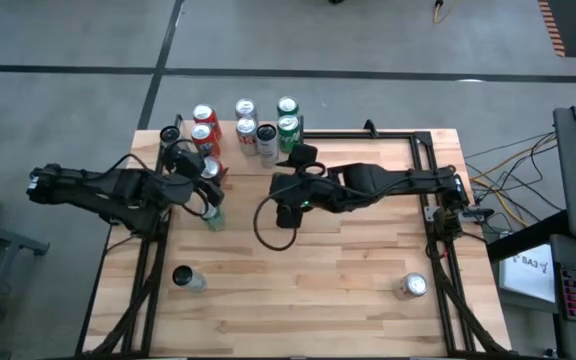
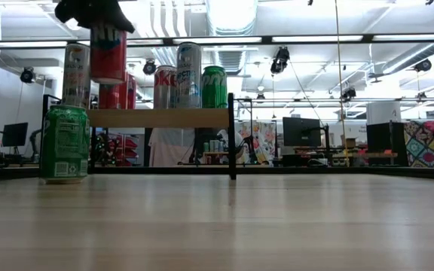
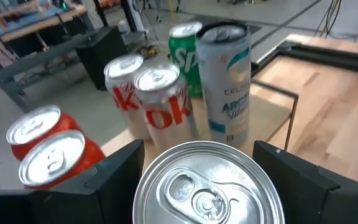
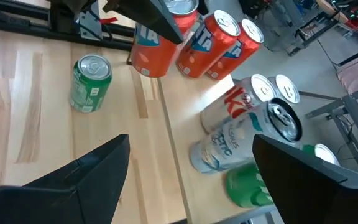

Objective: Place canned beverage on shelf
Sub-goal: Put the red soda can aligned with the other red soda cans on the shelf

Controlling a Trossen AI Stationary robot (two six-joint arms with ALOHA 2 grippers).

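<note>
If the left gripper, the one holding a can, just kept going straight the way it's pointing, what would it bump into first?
Probably the two silver-and-red cans standing on the shelf, directly ahead of the left gripper and its held can. Depth is hard to judge; the tall pale can stands just beside that line.

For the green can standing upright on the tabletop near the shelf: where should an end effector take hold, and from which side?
Grip the green can across its round side wall at mid-height, coming straight down from above. It stands upright with bare tabletop around it, while the shelf and the left end effector crowd one side.
</note>
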